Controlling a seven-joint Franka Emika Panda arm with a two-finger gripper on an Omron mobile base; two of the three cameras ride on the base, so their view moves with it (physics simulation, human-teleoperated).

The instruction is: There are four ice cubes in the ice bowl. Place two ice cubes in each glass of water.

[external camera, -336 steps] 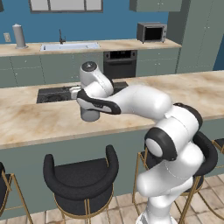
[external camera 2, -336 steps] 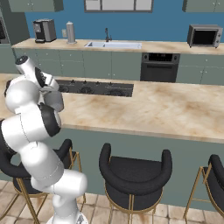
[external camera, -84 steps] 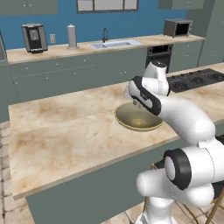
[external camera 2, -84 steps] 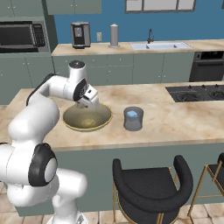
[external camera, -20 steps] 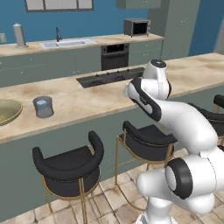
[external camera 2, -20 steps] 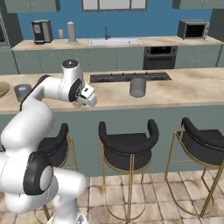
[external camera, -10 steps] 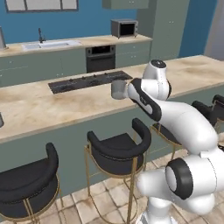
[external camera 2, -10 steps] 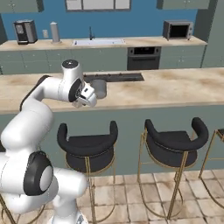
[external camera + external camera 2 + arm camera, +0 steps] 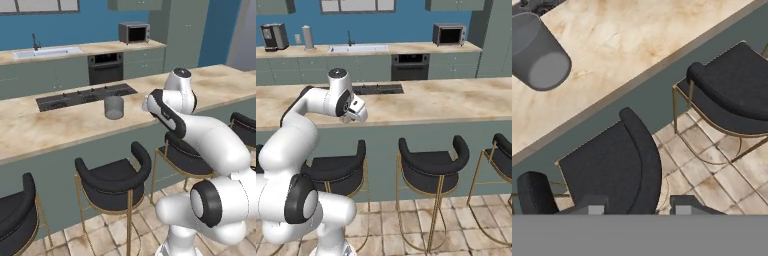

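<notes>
The whole scene is sliding sideways against half a second ago: the base is driving along the island. Grey cylindrical glass (image 9: 114,107), translucent, is standing on the marbled beige counter (image 9: 60,125), just beside the black cooktop (image 9: 85,96). Gripper (image 9: 637,205) is hanging off the counter edge over black padded stools (image 9: 612,165) with brass legs; its jaws are holding nothing. Tiled floor (image 9: 712,175), teal cabinets, blue wall.
</notes>
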